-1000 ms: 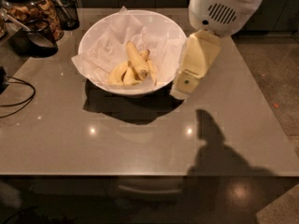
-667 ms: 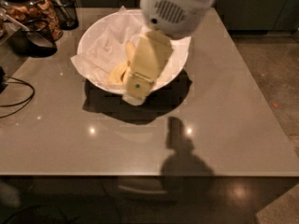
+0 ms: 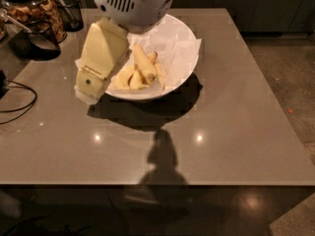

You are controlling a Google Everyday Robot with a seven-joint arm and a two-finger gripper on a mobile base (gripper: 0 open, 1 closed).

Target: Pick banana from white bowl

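Jaws first: whether they stood open or closed could not be told, since the cream-coloured two-finger gripper (image 3: 91, 85) showed only as one pale wedge hanging from its round white vented wrist housing (image 3: 133, 1). A second before, that wedge had hung off the right side of the wide, shallow, paper-lined white bowl (image 3: 183, 77); then it had crossed over the fruit, and now its tip sat low at the opposite rim, over the glossy grey tabletop (image 3: 236, 132) just outside the dish. It carried nothing that could be seen. The long, nearly straight pale-yellow banana (image 3: 143, 63) lay in the bowl, to the right of the jaws in the camera view and a little farther back, near them but apart, resting on the crinkled white paper lining (image 3: 172, 43) with its brown stem tip pointing toward the viewer. Shorter curved yellow bananas (image 3: 127, 78) lay between it and the jaws, closest to the tip. Behind the jaws and to their left stood a dark glass jar of brown snacks (image 3: 29, 9), and a black cable (image 3: 19, 100) trailed across the table farther left. The sweep seemed to have carried the tool past its target, so the pick was judged not yet begun: the jaws would likely have to come back rightward over the long fruit and descend, taking care not to catch the short pieces or the paper.
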